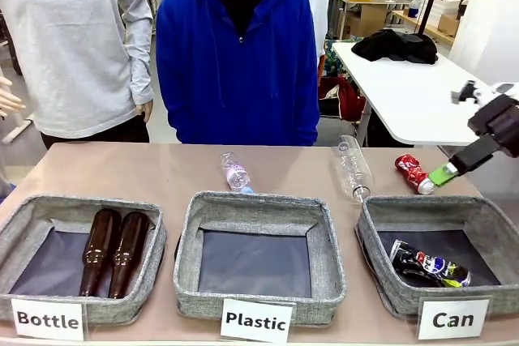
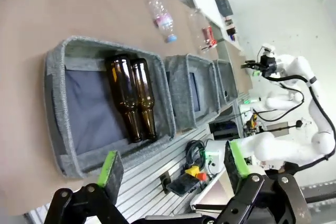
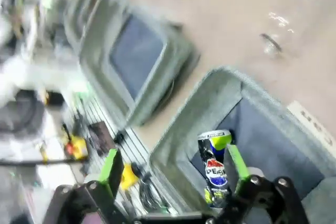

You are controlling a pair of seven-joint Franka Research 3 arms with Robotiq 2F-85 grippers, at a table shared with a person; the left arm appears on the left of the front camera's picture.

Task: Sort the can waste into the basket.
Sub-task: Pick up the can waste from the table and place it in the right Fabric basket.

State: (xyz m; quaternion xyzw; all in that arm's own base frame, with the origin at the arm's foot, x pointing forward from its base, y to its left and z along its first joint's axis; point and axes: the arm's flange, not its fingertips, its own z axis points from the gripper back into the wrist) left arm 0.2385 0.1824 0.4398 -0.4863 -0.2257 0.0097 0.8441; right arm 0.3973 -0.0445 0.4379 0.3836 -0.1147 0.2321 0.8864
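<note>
Front: I saw the black can [image 1: 430, 266] lying inside the Can basket [image 1: 379, 218], and the red can [image 1: 413, 173] on the bench [image 1: 162, 172] at the basket's 12 o'clock.
Left wrist: left fingers [image 2: 112, 165] were spread and empty.
Right wrist: right fingers [image 3: 111, 163] were spread and gripped nothing, with the black can beyond them.

Middle basket [image 3: 105, 35] motion-blurred, Can basket [image 1: 422, 209] edge-cropped

Front camera faces across the table [image 1: 178, 172] at the person [image 1: 237, 62] — both wrist cameras look down, sharing the basket [image 1: 422, 210].
</note>
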